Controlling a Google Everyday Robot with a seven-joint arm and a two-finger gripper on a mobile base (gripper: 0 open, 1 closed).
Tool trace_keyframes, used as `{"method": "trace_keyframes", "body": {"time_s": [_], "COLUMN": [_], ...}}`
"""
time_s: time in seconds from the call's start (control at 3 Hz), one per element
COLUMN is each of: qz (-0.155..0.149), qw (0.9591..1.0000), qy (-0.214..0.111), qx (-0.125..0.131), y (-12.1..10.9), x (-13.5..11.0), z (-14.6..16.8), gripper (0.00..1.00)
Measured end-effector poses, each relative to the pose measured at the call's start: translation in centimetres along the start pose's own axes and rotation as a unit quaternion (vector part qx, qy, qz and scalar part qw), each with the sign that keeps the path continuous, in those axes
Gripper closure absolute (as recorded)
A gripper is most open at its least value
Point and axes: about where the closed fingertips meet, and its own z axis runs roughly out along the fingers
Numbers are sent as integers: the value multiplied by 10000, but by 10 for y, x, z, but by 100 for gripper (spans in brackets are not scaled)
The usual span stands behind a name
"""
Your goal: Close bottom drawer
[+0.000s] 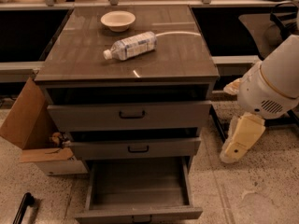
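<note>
Approach phase is my read. The bottom drawer point(139, 213), the lowest grey-brown metal one with the low front panel, is pulled right out at 6 o'clock in the shot, and its wide plain tray is bare. The robot's cream-coloured gripper point(235, 149) hangs at about 4 o'clock, off the cabinet's right side, well apart from the drawer front and holding nothing. I honestly can't tell if it's released or clenched. I'd guess the next move means swinging round in front of the panel and pushing it straight in toward 12 o'clock. Nothing sits in the tray to jam it. A thin black bar point(23, 208) lies on the floor at 8 o'clock and a brown cardboard box point(28, 121) sits at 9 o'clock, both clear of the path. Further back, the middle drawer point(135, 148) with its small black handle and the tall top drawer point(131, 116) each stick out a bit. On top lie a clear plastic bottle point(131, 45) on its side and a small pale bowl point(117, 20) at 12.
</note>
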Motion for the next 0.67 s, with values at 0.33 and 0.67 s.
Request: {"method": "trace_keyframes", "body": {"time_s": [0.33,0.67], "qz": [0,-40], "qw": [10000,10000], "qy": [0,28], "qx": [0,18], "y": [0,8], "x": [0,7], "z": [0,29], "gripper": [0,0]}}
